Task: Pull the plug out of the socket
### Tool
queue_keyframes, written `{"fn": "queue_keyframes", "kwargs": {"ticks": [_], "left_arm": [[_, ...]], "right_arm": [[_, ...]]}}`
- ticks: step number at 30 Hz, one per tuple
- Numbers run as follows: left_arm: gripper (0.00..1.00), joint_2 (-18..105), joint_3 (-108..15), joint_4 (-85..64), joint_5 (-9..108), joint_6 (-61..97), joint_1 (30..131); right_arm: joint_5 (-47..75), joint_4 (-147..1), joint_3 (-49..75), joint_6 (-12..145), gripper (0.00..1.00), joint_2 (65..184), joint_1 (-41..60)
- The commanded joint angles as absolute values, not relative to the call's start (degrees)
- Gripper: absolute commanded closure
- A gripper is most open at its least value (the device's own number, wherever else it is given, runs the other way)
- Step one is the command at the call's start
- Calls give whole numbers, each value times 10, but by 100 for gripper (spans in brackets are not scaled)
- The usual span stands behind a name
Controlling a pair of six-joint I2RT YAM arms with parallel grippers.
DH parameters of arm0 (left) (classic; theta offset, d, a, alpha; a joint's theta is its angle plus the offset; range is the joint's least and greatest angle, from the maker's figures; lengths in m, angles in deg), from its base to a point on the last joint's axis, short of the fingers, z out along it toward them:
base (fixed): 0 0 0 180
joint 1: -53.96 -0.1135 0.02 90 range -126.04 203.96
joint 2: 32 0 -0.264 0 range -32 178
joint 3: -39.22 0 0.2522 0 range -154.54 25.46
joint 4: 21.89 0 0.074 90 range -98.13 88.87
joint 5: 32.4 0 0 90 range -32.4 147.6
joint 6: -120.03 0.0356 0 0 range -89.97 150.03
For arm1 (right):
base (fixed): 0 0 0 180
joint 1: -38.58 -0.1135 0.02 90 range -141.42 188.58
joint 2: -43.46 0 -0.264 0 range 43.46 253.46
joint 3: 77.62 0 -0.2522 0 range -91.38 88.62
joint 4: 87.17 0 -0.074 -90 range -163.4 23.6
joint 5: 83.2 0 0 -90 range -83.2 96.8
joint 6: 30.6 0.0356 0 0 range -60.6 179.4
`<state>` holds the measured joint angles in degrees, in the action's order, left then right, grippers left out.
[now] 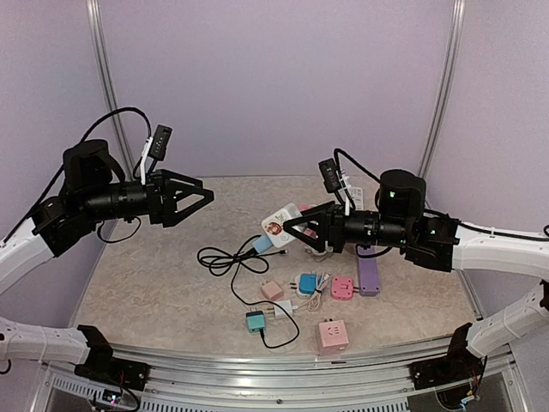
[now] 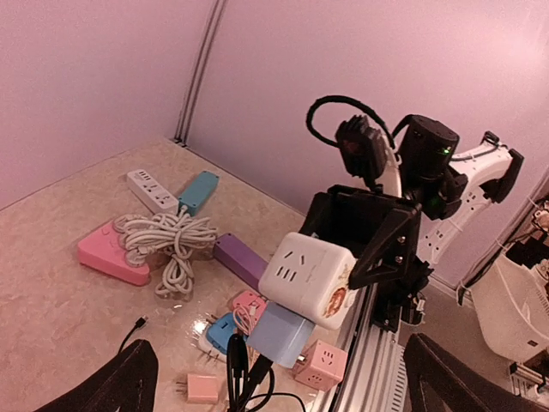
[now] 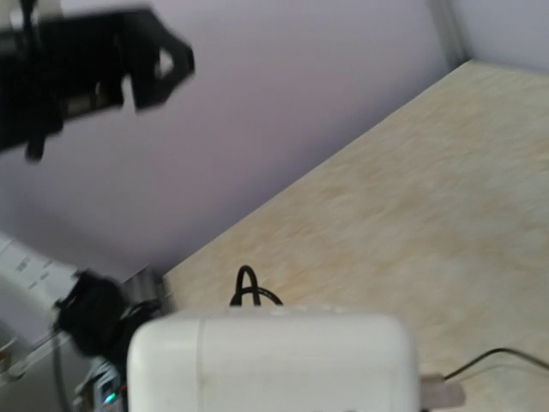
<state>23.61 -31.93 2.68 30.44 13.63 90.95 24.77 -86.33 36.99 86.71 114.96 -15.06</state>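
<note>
My right end effector (image 1: pixel 292 233) pinches the white socket cube (image 1: pixel 279 223) steady so my wide-spread left end effector (image 1: pixel 194 202) can tug its blue plug (image 1: pixel 262 243).

On the beige marbled tabletop (image 1: pixel 146 283) I see a flat purple power strip (image 1: pixel 369 276), a pink cube-shaped socket block (image 1: pixel 332 335) near the front edge, and a small pale pink adapter (image 1: pixel 271 290) further left.

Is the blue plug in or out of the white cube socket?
In: the blue plug sits flush against the white cube socket, no gap visible.
</note>
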Motion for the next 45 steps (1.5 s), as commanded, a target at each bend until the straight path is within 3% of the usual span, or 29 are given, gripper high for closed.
{"fn": "queue_keyframes", "kwargs": {"ticks": [1,12,25,30,37,41,45], "left_arm": [[2,280,-349,75,151,206,909],[10,384,-364,82,68,244,945],[35,415,-364,100,29,249,970],[48,421,-368,111,34,252,975],[77,416,-363,95,29,242,976],[90,403,-343,20,25,188,983],[100,386,-337,-47,47,151,996]], "right_arm": [[338,-932,331,881,100,1166,-156],[421,-946,296,888,100,1205,-160],[435,-949,279,889,100,1230,-164],[434,-949,277,889,100,1230,-165],[416,-947,279,891,100,1227,-167],[387,-954,288,896,77,1218,-168],[354,-969,308,905,22,1203,-171]]}}
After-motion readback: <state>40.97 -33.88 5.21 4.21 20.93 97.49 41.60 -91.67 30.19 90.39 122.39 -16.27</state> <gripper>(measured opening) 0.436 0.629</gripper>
